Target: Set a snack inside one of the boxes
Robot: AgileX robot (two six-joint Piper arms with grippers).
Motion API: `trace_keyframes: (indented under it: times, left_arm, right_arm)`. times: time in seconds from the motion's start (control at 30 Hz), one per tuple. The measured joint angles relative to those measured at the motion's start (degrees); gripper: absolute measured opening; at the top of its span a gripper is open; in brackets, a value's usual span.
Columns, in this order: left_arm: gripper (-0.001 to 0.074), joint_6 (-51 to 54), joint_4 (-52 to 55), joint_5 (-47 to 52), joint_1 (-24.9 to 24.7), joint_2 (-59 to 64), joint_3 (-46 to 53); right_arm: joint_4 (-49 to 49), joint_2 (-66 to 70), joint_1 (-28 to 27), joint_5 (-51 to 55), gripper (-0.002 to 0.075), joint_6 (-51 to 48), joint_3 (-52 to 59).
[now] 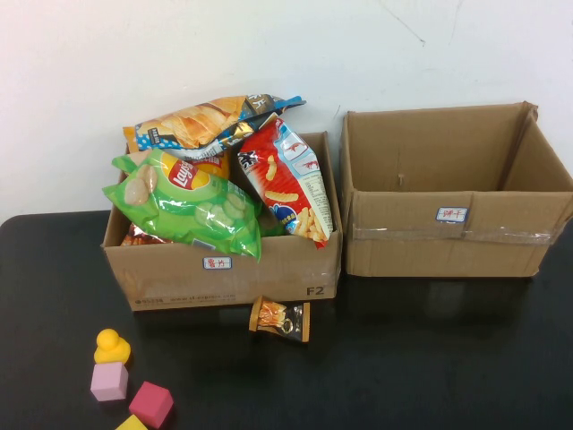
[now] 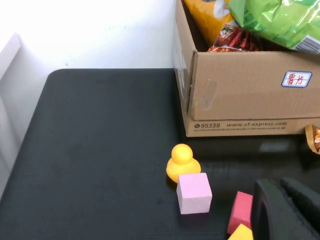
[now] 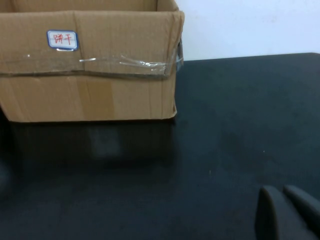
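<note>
Small snack packet (image 1: 280, 320) lies flat on black surface (image 1: 430, 358), long axis sideways, touching full chip box (image 1: 224, 269) front. Left hand (image 2: 282, 210) nearer, packet at its 1 o'clock. Right hand (image 3: 287, 212) farther. Both hands' fingers narrow.

Bright, even light; the glossy black table (image 3: 235, 125) mirrors the box (image 3: 90, 70) faintly; tool edges blurred.

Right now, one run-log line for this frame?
snack: on table, before full box | right box: open | left gripper, right gripper: raised, fingers together
</note>
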Motion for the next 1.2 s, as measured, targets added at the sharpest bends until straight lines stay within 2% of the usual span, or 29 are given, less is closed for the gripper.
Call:
trace_keyframes:
  times: [0.77, 0.87, 0.97, 1.0, 1.03, 1.2]
  left_arm:
    - [-0.0001, 0.3, 0.0, 0.0, 0.0, 0.0, 0.0]
    - [-0.0001, 0.3, 0.0, -1.0, 0.0, 0.0, 0.0]
    - [-0.0001, 0.3, 0.0, -6.0, 0.0, 0.0, 0.5]
    - [-0.0001, 0.3, 0.0, -9.3, 0.0, 0.0, 0.5]
    - [-0.0001, 0.3, 0.0, -17.2, 0.0, 0.0, 0.5]
    - [-0.0001, 0.3, 0.0, -34.3, 0.0, 0.0, 0.5]
  right_arm:
    - [-0.2, 0.0, 0.0, -1.7, -0.0001, 0.0, 0.0]
    - [-0.7, 0.0, 0.0, -6.6, -0.0001, 0.0, 0.0]
    - [-1.0, 0.0, 0.0, -16.7, -0.0001, 0.0, 0.0]
    - [-1.1, 0.0, 0.0, -22.0, -0.0001, 0.0, 0.0]
    - [-1.2, 0.0, 0.0, -30.3, -0.0001, 0.0, 0.0]
    - [-2.1, 0.0, 0.0, -49.2, -0.0001, 0.3, 0.0]
